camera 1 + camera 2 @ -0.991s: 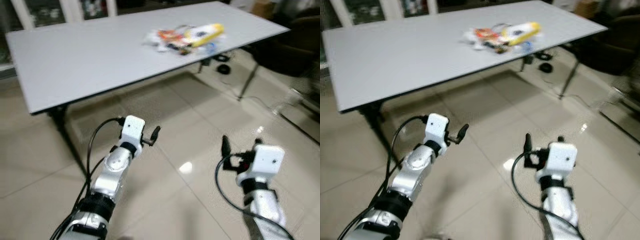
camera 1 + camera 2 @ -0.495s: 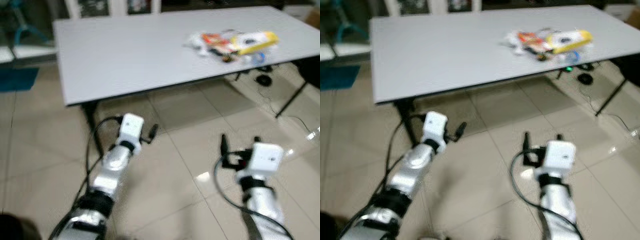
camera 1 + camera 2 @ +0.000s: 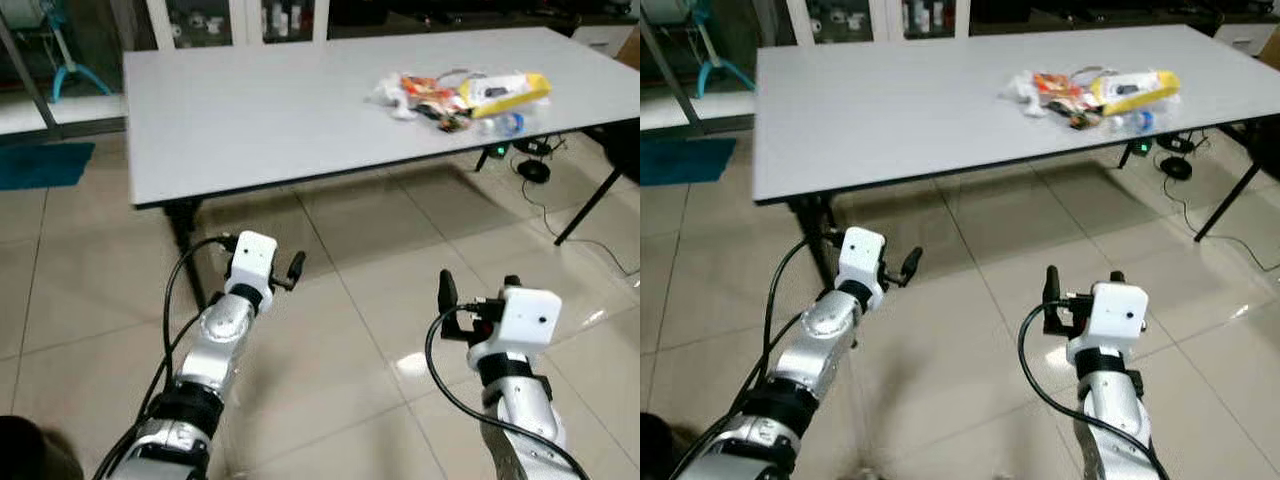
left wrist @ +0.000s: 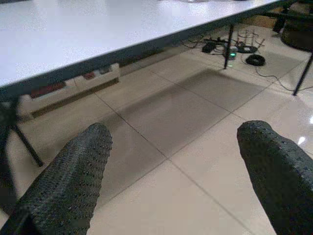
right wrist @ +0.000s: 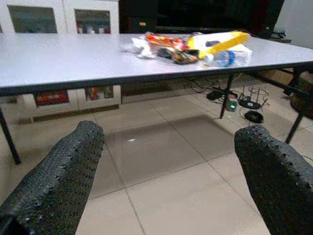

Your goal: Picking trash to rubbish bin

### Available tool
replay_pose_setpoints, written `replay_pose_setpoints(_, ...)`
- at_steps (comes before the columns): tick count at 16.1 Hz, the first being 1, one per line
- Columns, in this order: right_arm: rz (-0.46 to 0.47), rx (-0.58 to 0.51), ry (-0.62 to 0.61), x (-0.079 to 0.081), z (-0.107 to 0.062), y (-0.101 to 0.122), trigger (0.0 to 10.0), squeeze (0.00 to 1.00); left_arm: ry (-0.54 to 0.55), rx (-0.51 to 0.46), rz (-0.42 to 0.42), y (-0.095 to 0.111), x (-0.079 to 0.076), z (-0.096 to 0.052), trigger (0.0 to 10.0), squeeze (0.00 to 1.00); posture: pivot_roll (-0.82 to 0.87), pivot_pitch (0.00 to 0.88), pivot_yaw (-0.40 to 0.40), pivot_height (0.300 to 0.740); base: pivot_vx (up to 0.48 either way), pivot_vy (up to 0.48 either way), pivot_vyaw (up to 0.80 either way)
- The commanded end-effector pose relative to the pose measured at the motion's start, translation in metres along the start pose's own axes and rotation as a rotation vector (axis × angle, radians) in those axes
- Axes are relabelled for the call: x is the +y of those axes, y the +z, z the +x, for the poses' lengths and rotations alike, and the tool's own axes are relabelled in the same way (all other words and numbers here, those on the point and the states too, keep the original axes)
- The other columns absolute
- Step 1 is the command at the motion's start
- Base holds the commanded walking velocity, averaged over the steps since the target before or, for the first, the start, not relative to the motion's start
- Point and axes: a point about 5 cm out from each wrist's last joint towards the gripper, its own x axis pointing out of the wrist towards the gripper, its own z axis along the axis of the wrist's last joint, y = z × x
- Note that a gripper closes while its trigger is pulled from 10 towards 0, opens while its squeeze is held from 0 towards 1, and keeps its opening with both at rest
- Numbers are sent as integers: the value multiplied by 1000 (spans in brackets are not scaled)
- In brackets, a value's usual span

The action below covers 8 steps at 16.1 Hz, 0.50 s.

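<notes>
A pile of trash (image 3: 460, 92) lies near the front edge of the pale grey table (image 3: 270, 110), towards the right: a yellow packet (image 3: 510, 86), orange and white wrappers (image 3: 1050, 85) and a small clear bottle (image 5: 222, 57). My left gripper (image 4: 176, 136) is open and empty, held over the floor tiles in front of the table's near left corner. My right gripper (image 3: 478, 288) is also open and empty, high over the floor and well short of the table. The trash is far from both.
A black table leg (image 3: 185, 225) stands just beyond my left gripper and another (image 3: 590, 205) at the right. Cables and a power strip (image 3: 530, 165) lie on the floor under the table. A blue mat (image 3: 40, 163) lies at the left, cabinets stand behind.
The whole view has swung and steadied, so the table now sits squarer and the blur is gone. Both arms hold the same pose, grippers still open.
</notes>
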Motion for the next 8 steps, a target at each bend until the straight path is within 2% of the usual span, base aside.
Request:
replay_pose_setpoints(1,-5,-1,-20,-4,0,1,10000,0,-11,-9,5,4,-4,3,10000,0,121,64,-52,740,0,-480,0)
replay_pose_setpoints(8,5,-10,-40,-6,0,3,10000,0,-9,-4,11,3,-4,4,10000,0,119,63,-49,740,0,-480,0)
